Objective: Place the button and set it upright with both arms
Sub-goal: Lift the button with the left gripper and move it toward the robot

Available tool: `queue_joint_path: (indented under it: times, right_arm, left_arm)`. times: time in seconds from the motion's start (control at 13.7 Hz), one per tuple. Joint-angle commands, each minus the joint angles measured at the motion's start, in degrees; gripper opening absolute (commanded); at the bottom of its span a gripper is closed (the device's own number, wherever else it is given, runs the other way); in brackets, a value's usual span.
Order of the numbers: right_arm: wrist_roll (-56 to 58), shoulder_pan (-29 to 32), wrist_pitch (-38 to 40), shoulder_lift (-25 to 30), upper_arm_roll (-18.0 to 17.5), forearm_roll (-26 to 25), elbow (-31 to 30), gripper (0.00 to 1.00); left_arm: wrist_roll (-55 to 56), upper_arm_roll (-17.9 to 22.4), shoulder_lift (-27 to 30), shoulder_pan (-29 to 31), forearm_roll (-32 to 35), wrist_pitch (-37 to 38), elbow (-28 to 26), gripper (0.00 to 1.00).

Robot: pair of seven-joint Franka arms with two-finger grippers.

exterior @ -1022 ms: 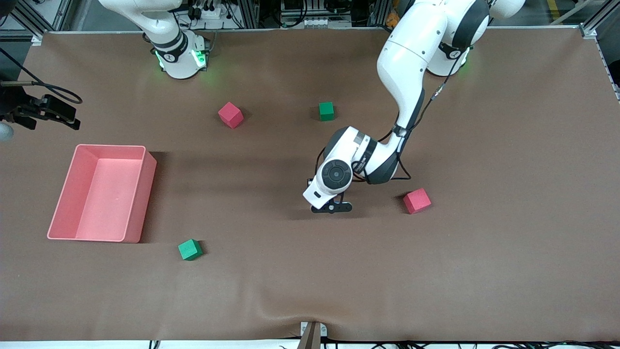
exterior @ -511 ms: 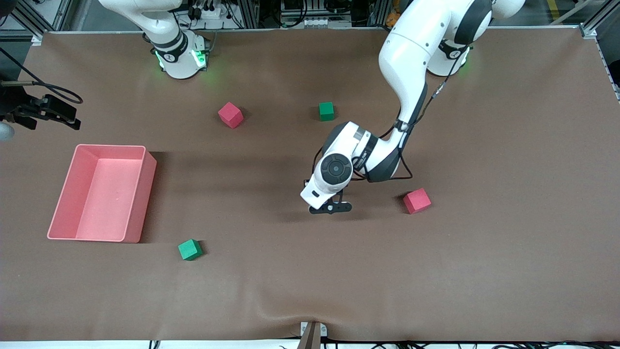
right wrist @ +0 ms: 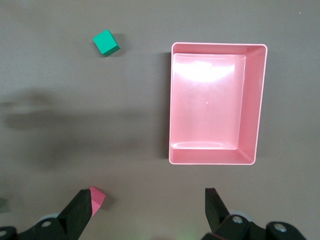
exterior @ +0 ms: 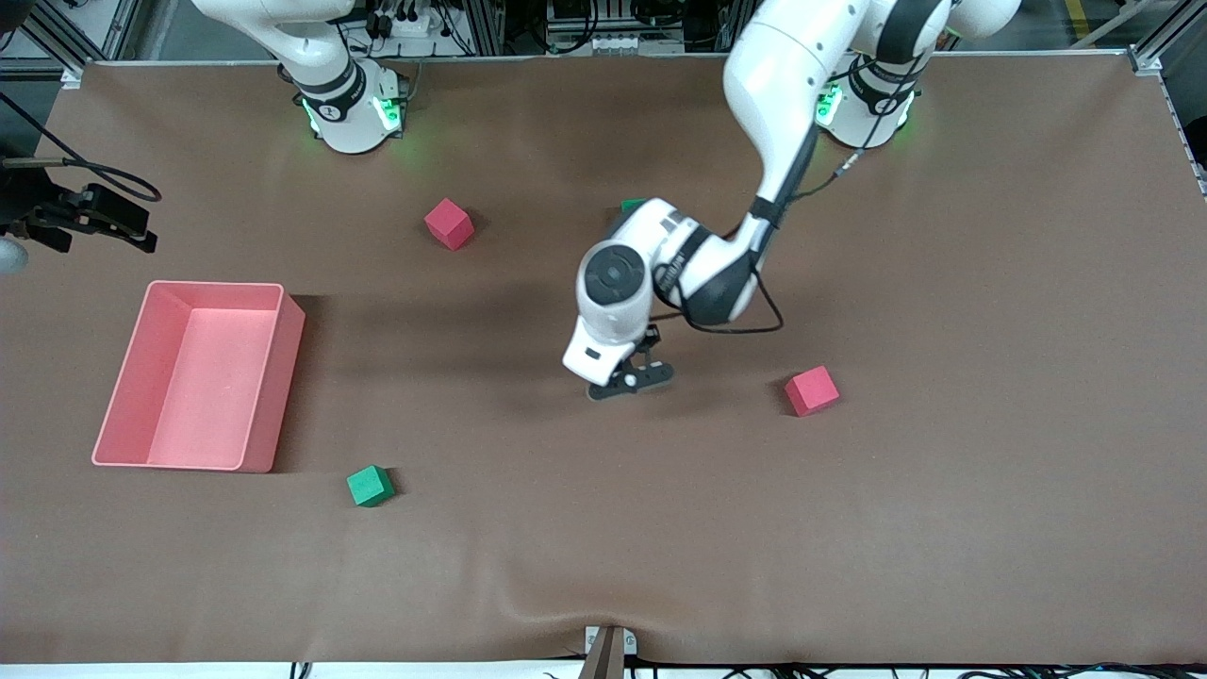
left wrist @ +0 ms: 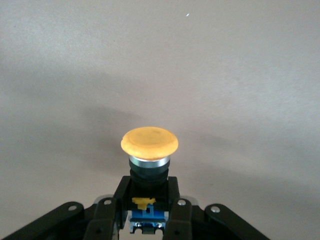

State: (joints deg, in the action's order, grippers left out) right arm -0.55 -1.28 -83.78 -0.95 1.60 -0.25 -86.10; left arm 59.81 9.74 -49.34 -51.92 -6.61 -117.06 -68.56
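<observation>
Where the left fingers (left wrist: 107,220) pinch, the button (left wrist: 149,150) protrudes (cap outward).

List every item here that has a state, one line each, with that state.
button: gripped by its body in the left claw, orange cap pointing outward, off the table
left claw: shut on the button, over mid-table
right claw: open, empty, above the pink bin; arm waits
pink bin: upright, empty
</observation>
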Motion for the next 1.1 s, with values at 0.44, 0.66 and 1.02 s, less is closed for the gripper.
queue_joint_path:
  times: [0.44,0.66,1.02]
  right_arm:
    - [0.0,0.2,0.0,-0.5,-0.2,-0.6,1.1,1.00]
    - [0.0,0.1,-0.9,-0.5,-0.2,-0.6,1.1,1.00]
    - [0.0,0.1,-0.9,-0.6,-0.2,-0.6,0.9,1.00]
  left_arm:
    - [42.3,4.1,-0.3,-11.8,28.4,-1.6,-0.8,0.00]
    - [45.7,4.5,-1.5,-14.9,33.5,0.9,-1.0,0.00]
    - [54.3,4.1,-4.0,-19.2,50.8,8.8,-1.8,0.00]
